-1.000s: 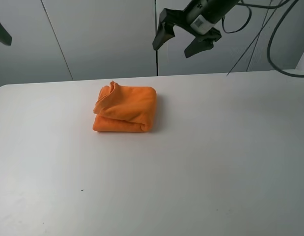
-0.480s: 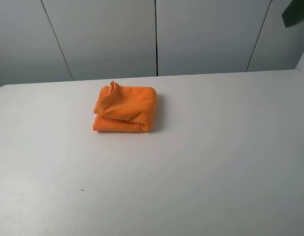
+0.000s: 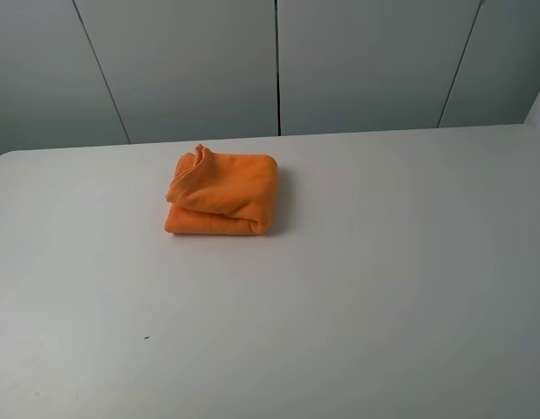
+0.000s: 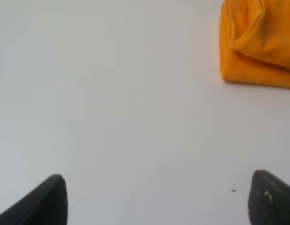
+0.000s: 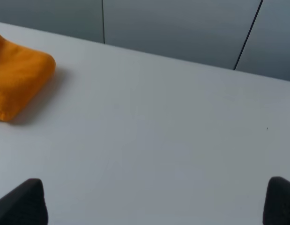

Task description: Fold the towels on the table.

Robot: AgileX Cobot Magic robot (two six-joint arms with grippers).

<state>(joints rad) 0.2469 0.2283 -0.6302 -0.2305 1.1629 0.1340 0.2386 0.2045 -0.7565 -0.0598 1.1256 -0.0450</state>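
Note:
The orange towel (image 3: 223, 192) lies folded in a compact bundle on the white table (image 3: 357, 288), toward the back left of centre. It also shows in the left wrist view (image 4: 257, 42) and the right wrist view (image 5: 18, 79). Neither arm appears in the exterior high view. My left gripper (image 4: 159, 201) is open and empty above bare table, well apart from the towel. My right gripper (image 5: 156, 201) is open and empty above bare table, well apart from the towel.
Grey wall panels (image 3: 278, 61) stand behind the table's far edge. A tiny dark speck (image 3: 146, 337) lies on the tabletop at the front left.
The right arm, which hung above the table's back edge a second ago, has withdrawn to the right and out of the exterior high view. The towel has not moved.

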